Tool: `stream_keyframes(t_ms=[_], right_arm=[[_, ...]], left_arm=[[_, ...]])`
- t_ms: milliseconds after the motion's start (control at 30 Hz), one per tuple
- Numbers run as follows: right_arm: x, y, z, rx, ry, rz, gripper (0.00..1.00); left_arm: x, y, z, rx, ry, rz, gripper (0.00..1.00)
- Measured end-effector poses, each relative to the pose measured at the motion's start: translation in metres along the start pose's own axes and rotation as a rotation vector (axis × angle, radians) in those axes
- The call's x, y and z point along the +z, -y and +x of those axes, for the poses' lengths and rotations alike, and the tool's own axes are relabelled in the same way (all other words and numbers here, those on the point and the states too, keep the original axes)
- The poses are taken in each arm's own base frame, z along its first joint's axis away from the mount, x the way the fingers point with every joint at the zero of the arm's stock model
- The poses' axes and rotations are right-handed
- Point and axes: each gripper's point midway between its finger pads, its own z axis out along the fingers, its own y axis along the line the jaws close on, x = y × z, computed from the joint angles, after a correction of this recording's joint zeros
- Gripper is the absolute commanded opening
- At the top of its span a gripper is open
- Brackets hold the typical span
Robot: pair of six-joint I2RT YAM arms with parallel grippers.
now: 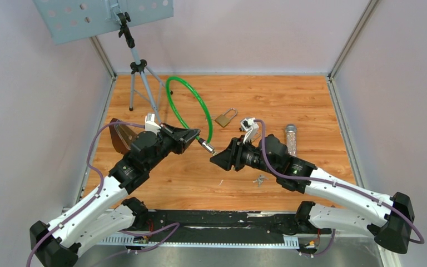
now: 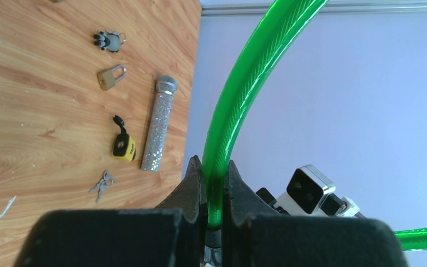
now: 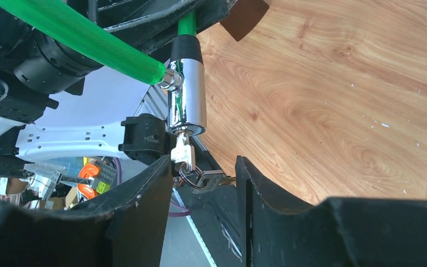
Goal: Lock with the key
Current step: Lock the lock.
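Note:
A green cable lock (image 1: pixel 192 100) loops above the wooden table. My left gripper (image 1: pixel 192 138) is shut on the cable just behind its chrome lock cylinder (image 1: pixel 205 146); in the left wrist view the fingers (image 2: pixel 194 183) clamp the green cable (image 2: pixel 244 83). In the right wrist view the cylinder (image 3: pixel 187 94) hangs end down with a silver key (image 3: pixel 183 153) in its keyhole. A ring with a second key (image 3: pixel 211 179) dangles from it. My right gripper (image 3: pixel 203 162) is open, its jaws either side of the key, the left one close to it. In the top view it (image 1: pixel 218 158) sits just right of the cylinder.
A brass padlock (image 1: pixel 226 118), a glitter tube (image 1: pixel 291 139) and loose keys (image 1: pixel 260 179) lie on the table. A tripod (image 1: pixel 139 72) stands at the back left, a brown object (image 1: pixel 119 136) by the left arm. A small yellow lock (image 2: pixel 124 146) lies near the tube.

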Motion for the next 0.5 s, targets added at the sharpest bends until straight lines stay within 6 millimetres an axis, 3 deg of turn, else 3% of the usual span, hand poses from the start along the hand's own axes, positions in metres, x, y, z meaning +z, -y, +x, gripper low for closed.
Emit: stream_keyframes(t_ms=[267,400,500], right_arm=[[-0.001,-0.003,-0.005,-0.009,0.016,-0.013,0.35],[0.0,-0.007,-0.008,-0.012,0.03,-0.032,0.25],[0.0,-0.01,-0.011,-0.016,0.041,-0.046,0.1]], left_arm=[[0.0,0.0,0.0,0.0,0.0,0.0,0.0],[0.0,0.0,0.0,0.0,0.0,0.0,0.0],[0.0,0.0,0.0,0.0,0.0,0.0,0.0]])
